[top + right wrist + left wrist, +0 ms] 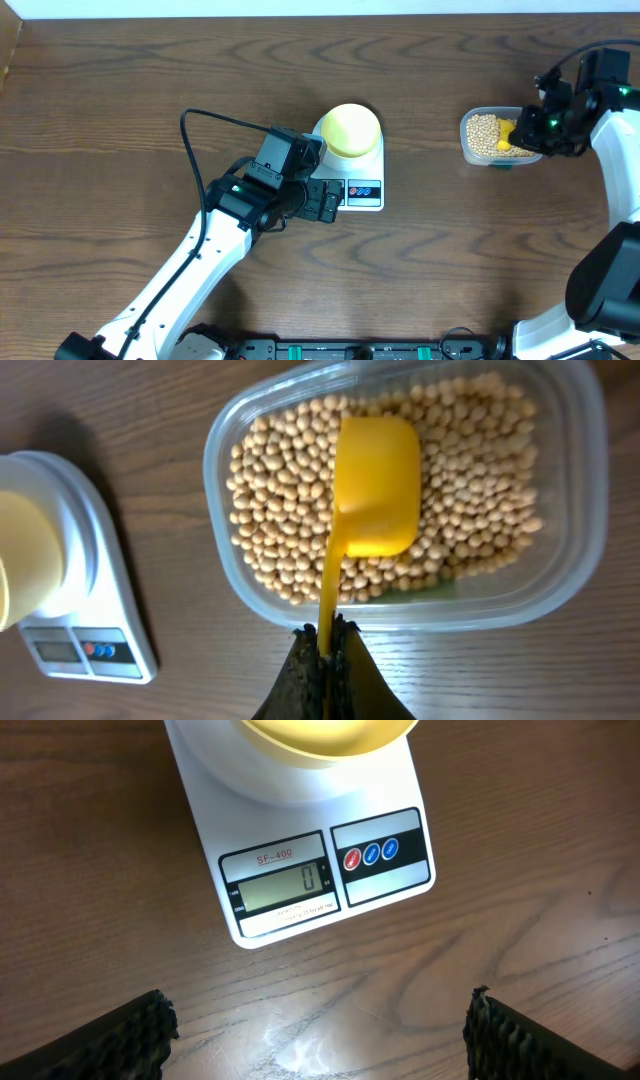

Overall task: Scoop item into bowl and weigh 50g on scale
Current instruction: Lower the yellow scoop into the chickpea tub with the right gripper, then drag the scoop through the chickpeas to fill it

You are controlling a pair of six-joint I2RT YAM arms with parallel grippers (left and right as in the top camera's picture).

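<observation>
From the left wrist camera I saw only the lower rim of the bowl (pixel 320 735); the top edge of the frame cut off the rest. The bowl sat on the round platform of the scale (pixel 395 790), which lay on the worktop (pixel 120 80). The left end effector (pixel 320 1040) hung just in front of the scale's front edge, fingers wide apart and holding nothing; only the two tips showed, in the bottom corners.

The right end effector (pixel 326 652) was clamped together on the thin handle of the scoop (pixel 375 485). The scoop's cup lay on the beans (pixel 270 510) in the tub (pixel 572 530). I could not tell whether the cup faced up or down. Overhead, the right arm covered the tub's right end.

Above the display (pixel 285 888) I read "SF-400"; the display showed "0". The small print around it and the marks on the three round buttons (pixel 371 853) were too small to read.
</observation>
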